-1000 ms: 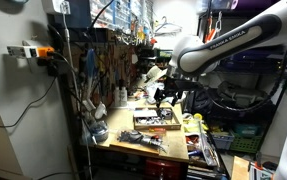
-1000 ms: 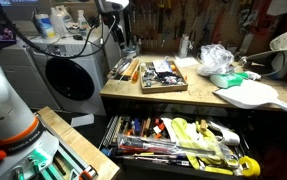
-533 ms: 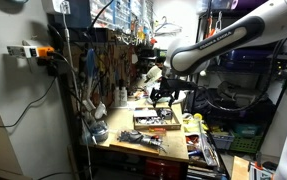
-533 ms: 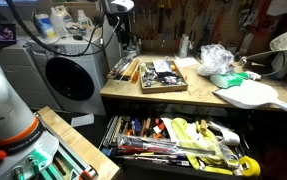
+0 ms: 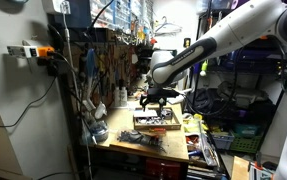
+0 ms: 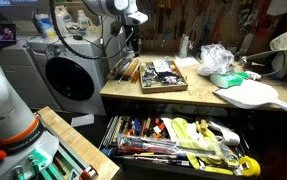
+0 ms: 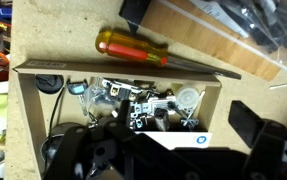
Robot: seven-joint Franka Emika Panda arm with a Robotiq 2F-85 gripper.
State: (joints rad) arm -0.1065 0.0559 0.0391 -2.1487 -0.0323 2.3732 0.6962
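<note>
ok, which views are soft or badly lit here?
Wrist view: fairly sharp, screwdriver and parts box clear, hand dark but clearly defined. In an exterior view the workbench is dim, shadowy. In an exterior view the open drawer is sharp, evenly lit.

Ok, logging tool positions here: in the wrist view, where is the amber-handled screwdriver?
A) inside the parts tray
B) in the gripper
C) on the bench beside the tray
C: the screwdriver lies on the bench just outside the tray wall, apart from the open gripper.

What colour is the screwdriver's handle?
The screwdriver handle is amber-yellow and red; wrist view shows it best.
</note>
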